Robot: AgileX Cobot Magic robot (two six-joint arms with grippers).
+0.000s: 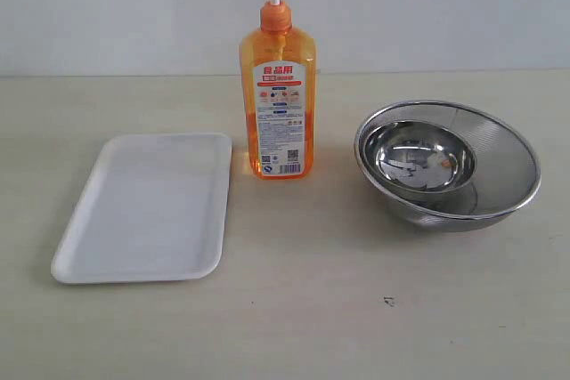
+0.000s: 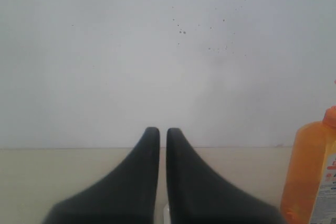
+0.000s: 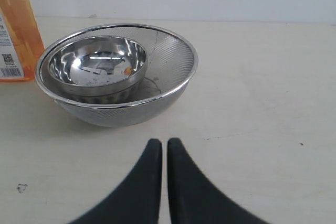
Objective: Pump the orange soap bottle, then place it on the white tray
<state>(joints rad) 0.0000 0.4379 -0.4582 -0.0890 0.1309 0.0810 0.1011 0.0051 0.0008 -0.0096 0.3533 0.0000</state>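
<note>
The left gripper [image 2: 159, 136] has its two dark fingers pressed together, with only a thin slit between the tips and nothing in it. It faces the pale wall [image 1: 427, 6] across the tabletop [image 1: 356, 327]. The orange soap bottle [image 1: 277, 104] shows at the edge of its wrist view, apart from the fingers. The right gripper [image 3: 160, 146] is likewise closed on nothing, well above the table, with the steel bowls ahead of it and the bottle to their left.

The small steel bowl [image 1: 419, 162] sits inside the large mesh-sided steel bowl [image 1: 503, 153], on the side nearer the bottle. The bright patches in the small bowl look like reflections, though I cannot be sure that they are not scraps. The white tray [image 1: 147, 206] lies flat, its floor plain white from rim to rim.

The bottle stands upright on the table, not on the tray. It is toward the back, though well in front of where the table meets the wall. The tray's nearest corner lies just beside the bottle's base, to its left in the exterior view. The bowls are near it on the other side, with a strip of table between. In front of the bottle the tabletop runs broad and open, marked by one small dark speck [image 1: 388, 301].

The bottle is tall, rectangular and translucent orange. Its orange pump head is raised on a white stem, and its white-and-red printed label faces the exterior camera.
</note>
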